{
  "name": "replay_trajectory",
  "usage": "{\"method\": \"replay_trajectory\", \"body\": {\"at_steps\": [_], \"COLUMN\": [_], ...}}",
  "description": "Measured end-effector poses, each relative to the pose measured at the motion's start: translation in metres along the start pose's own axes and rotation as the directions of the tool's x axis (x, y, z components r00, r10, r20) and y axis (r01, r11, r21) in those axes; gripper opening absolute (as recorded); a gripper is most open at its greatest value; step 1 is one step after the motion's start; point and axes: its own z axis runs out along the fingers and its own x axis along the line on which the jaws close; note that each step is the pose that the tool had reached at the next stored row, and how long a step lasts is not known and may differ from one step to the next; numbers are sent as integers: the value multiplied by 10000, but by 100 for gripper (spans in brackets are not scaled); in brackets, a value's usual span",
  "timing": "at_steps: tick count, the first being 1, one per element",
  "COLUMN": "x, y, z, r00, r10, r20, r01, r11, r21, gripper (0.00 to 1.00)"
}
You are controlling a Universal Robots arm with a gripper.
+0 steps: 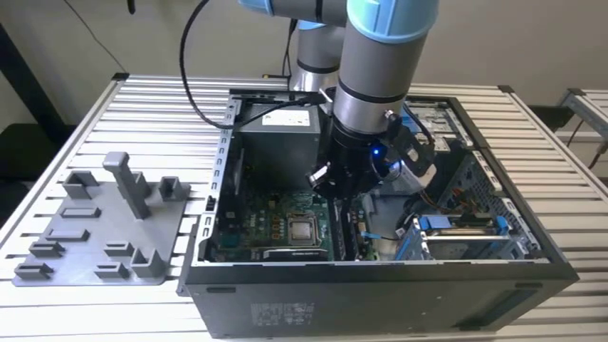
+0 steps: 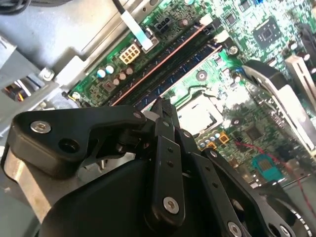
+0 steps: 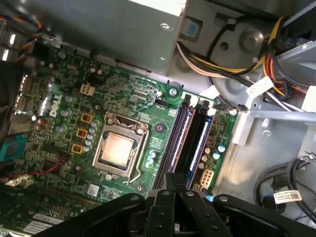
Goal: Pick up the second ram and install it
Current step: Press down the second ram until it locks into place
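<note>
Exterior view: pincer (image 1: 334,187) low inside the computer case (image 1: 380,285) | clenched tight, its grasp unclear | second ram (image 3: 178,143) sits in slot; work looks nearly done.

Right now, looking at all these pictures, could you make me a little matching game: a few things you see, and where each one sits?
Things:
1. grey plastic tray
2. robot hand
3. silver square chip
4. bundle of coloured wires

Places:
A. beside the long black slots
B. on the table, outside the computer case
C. above the circuit board, inside the case
D. next to the grey metal box

Pairs: 1-B, 2-C, 3-A, 4-D
</note>
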Motion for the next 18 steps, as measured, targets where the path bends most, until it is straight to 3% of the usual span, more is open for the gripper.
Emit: {"method": "replay_trajectory", "body": {"at_steps": [4, 9, 14, 18], "x": [1, 2, 2, 2], "y": [0, 1, 1, 1], "z": [3, 8, 13, 19], "r00": [9976, 9871, 9687, 9478], "r10": [-688, -1601, -2483, -3187], "r20": [-4, -8, -11, -12], "r01": [688, 1601, 2483, 3187], "r11": [9976, 9871, 9687, 9478], "r21": [-10, -23, -37, -49], "gripper": [11, 11, 11, 11]}}
